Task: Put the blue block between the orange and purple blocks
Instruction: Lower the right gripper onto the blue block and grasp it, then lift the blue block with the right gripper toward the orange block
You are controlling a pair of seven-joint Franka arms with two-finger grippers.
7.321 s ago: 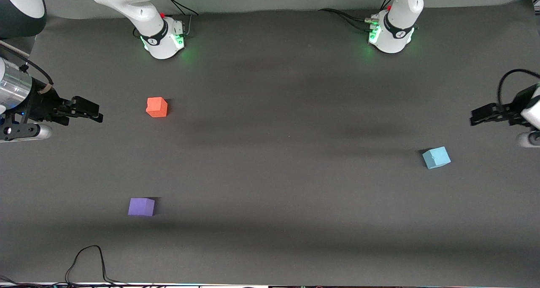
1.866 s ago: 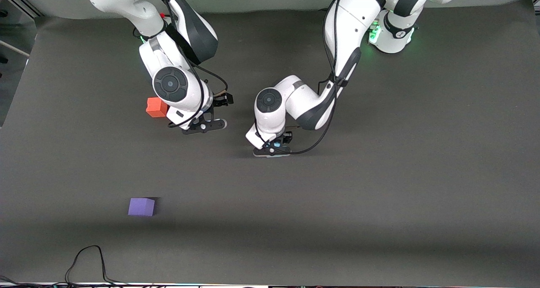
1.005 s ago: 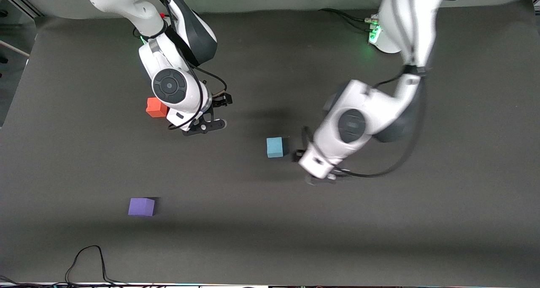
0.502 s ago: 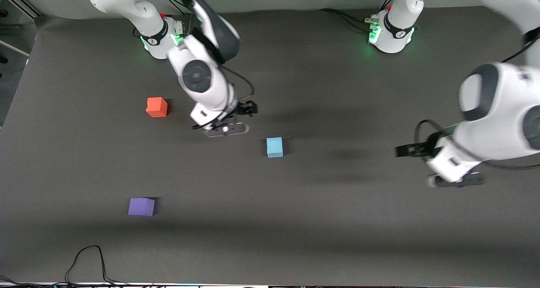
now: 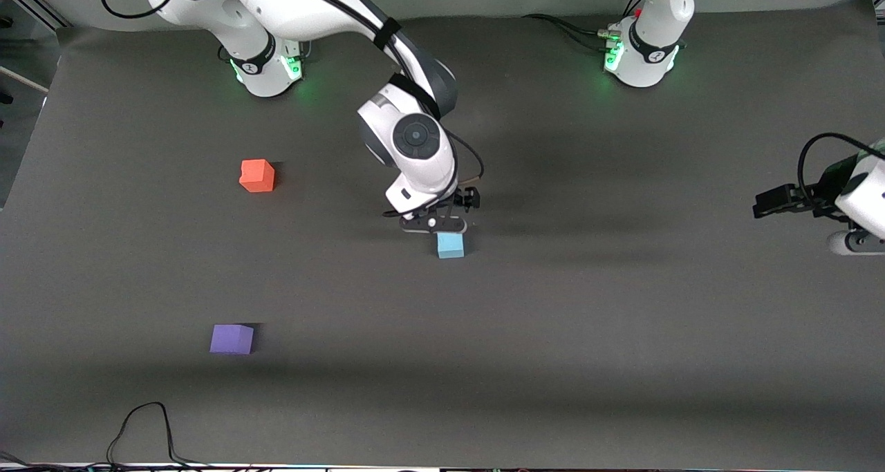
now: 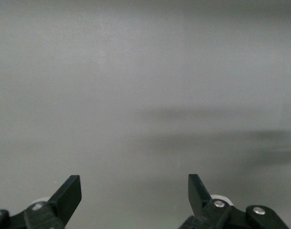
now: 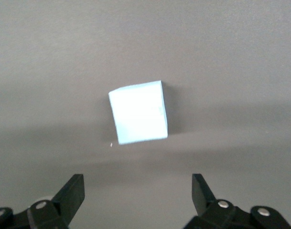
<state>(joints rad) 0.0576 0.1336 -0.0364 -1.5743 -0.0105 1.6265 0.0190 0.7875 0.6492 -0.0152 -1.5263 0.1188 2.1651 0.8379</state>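
the small light sky-blue matte cube sits on the dark grey table mat, about in the middle, with nothing holding it. the right gripper hangs over it, its two black fingers spread wide and empty. the bright orange-red matte cube and the soft violet-purple matte cube sit toward the right arm's end, well apart, the purple one nearer the front camera. the left gripper waits over its own end, wide and empty.

blue block: bare table all round | right claw: spread wide just above it
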